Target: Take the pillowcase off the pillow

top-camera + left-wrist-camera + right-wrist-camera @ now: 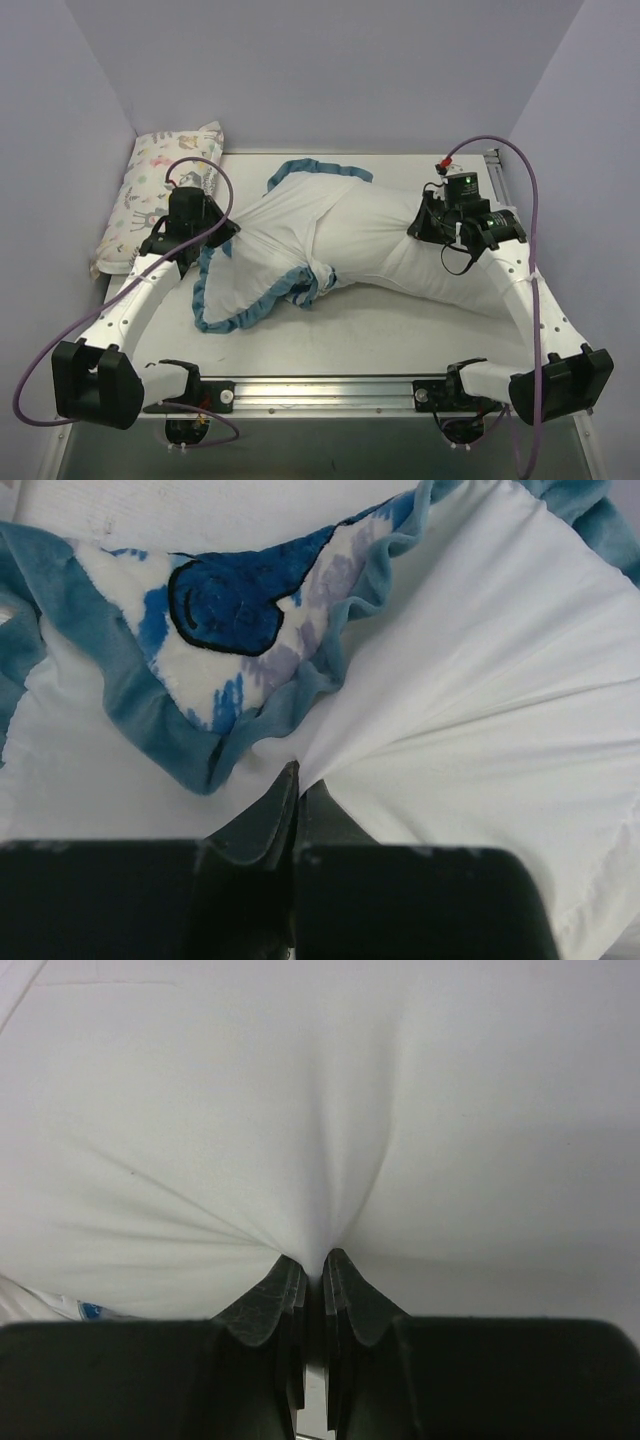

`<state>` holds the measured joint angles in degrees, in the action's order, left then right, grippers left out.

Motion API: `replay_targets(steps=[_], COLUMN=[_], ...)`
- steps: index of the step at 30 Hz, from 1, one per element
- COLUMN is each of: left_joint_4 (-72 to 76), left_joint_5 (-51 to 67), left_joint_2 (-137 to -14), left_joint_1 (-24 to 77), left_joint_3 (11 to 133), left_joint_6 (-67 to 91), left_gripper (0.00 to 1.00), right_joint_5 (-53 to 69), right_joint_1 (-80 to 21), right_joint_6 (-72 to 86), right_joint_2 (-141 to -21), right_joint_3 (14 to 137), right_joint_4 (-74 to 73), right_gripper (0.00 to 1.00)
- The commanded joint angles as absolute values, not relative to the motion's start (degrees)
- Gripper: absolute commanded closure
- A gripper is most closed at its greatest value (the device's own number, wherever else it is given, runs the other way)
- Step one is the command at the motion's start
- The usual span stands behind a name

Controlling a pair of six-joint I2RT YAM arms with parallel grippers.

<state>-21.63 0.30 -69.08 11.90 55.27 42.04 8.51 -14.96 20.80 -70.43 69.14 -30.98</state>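
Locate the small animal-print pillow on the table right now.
In the top view, the animal-print pillow lies at the far-left corner of the table, just left of the pillowcase.

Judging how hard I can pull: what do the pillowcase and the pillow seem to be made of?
The pillowcase: plush fleece, probably; its blue trim looks fuzzy and matte, while the white inner face pleats finely at the shut left tool. The pillow: smooth matte white woven cloth, perhaps cotton, over soft filling; it puckers where the shut right tool pinches it.
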Motion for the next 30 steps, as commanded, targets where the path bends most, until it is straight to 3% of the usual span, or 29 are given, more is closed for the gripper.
replay_targets(steps=[1,15,30], left_joint_4=[-22.2,-20.6,-16.5], left_joint_5=[-15.1,-14.2,-10.1], left_joint_2=[-70.7,-77.0,-85.2], left_joint_1=[4.8,3.7,4.5], left_joint_3=[57.5,56.0,57.1], left_joint_6=[40.0,40.6,41.5], left_gripper=[1.00,1.00,1.00], right_joint_5=[-4.3,-4.7,-3.1], right_joint_1=[-8.6,-5.2,-5.0], right_joint_6=[18.2,19.6,21.9], right_joint_2=[-65.8,-63.4,-59.8], right_joint_3=[73.3,73.6,87.6], right_joint_4=[-35.3,-35.9,-41.7], right_gripper=[1.00,1.00,1.00])
